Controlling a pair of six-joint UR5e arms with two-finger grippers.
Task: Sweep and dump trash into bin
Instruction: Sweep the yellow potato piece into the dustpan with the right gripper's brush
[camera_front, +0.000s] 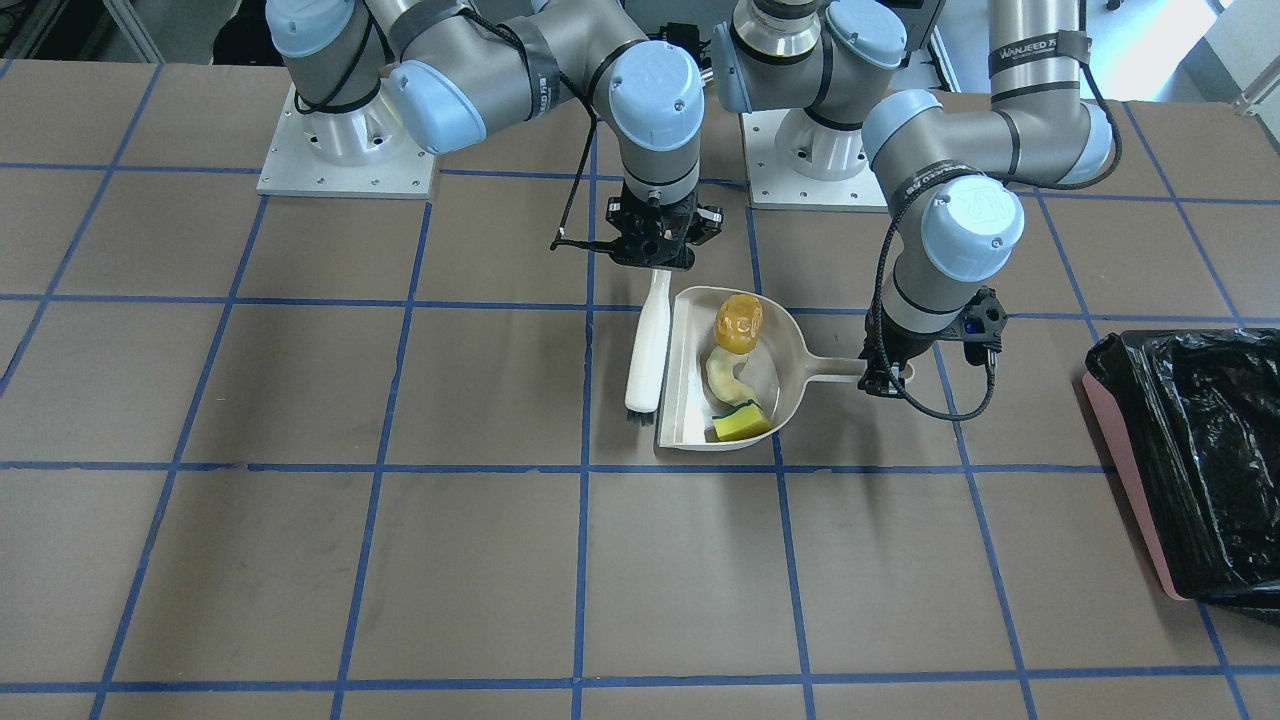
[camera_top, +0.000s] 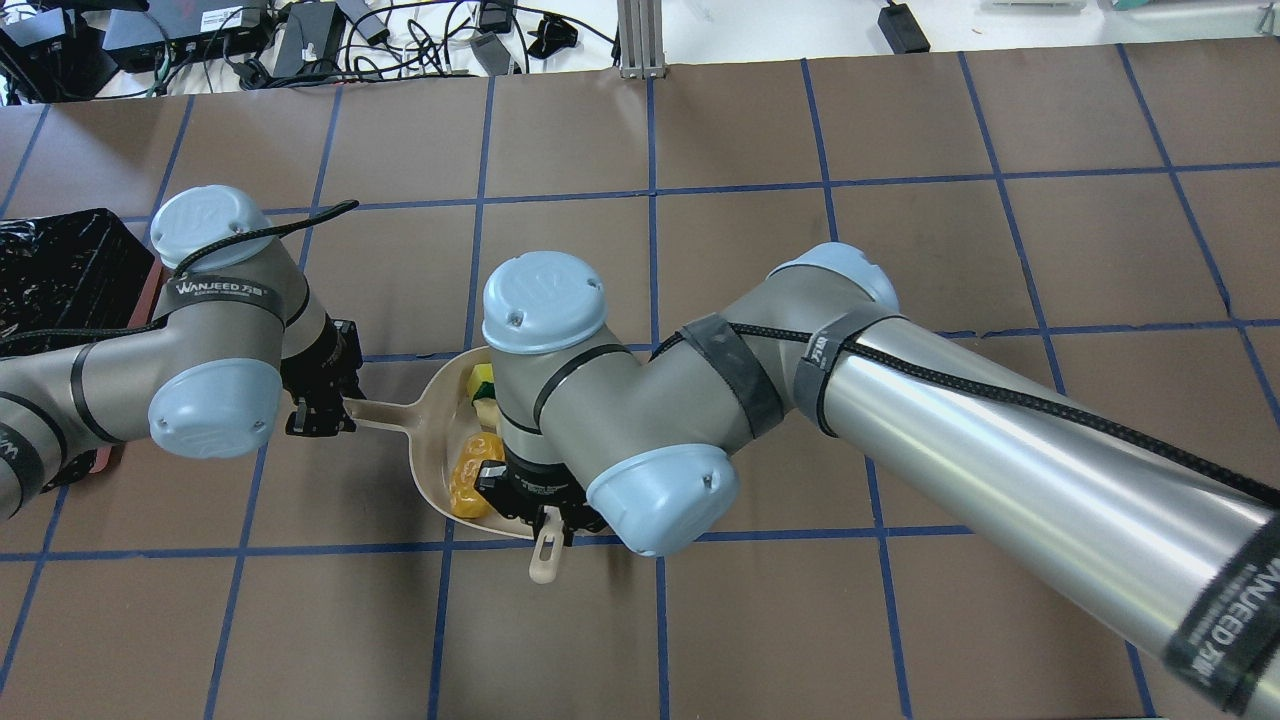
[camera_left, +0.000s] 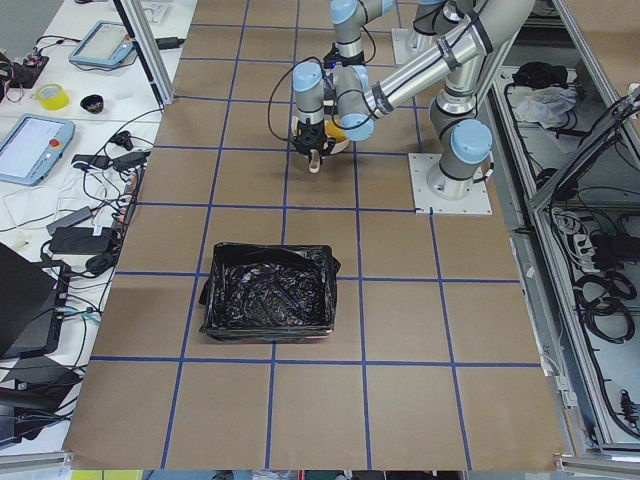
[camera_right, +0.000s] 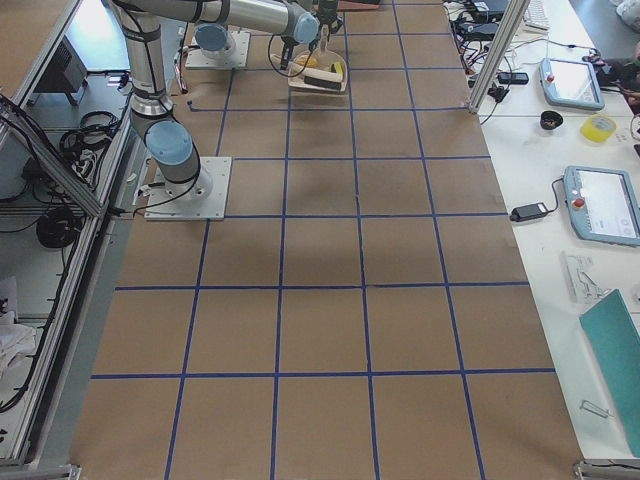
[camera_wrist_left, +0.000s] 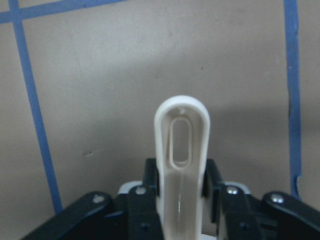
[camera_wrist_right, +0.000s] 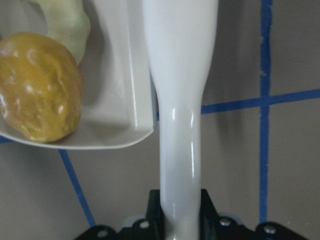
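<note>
The beige dustpan (camera_front: 775, 345) lies on the table and holds all the trash: the yellow-brown lump (camera_front: 739, 322), the pale crescent slice (camera_front: 725, 376) and the yellow-and-green sponge (camera_front: 741, 421). My left gripper (camera_front: 884, 380) is shut on the dustpan's handle (camera_wrist_left: 181, 145). My right gripper (camera_front: 655, 262) is shut on the beige hand brush (camera_front: 648, 345), which lies beside the dustpan's open edge, bristles on the table. The lump (camera_wrist_right: 40, 87) and slice (camera_wrist_right: 67, 25) show in the right wrist view next to the brush handle (camera_wrist_right: 180, 100). The pink bin (camera_front: 1195, 460) with its black bag stands apart at the table's left end.
The table is brown with blue tape grid lines (camera_front: 583, 470). The bin also shows in the overhead view (camera_top: 60, 270) behind my left arm and in the exterior left view (camera_left: 268, 292). Both arm bases (camera_front: 345, 150) stand at the robot's side of the table.
</note>
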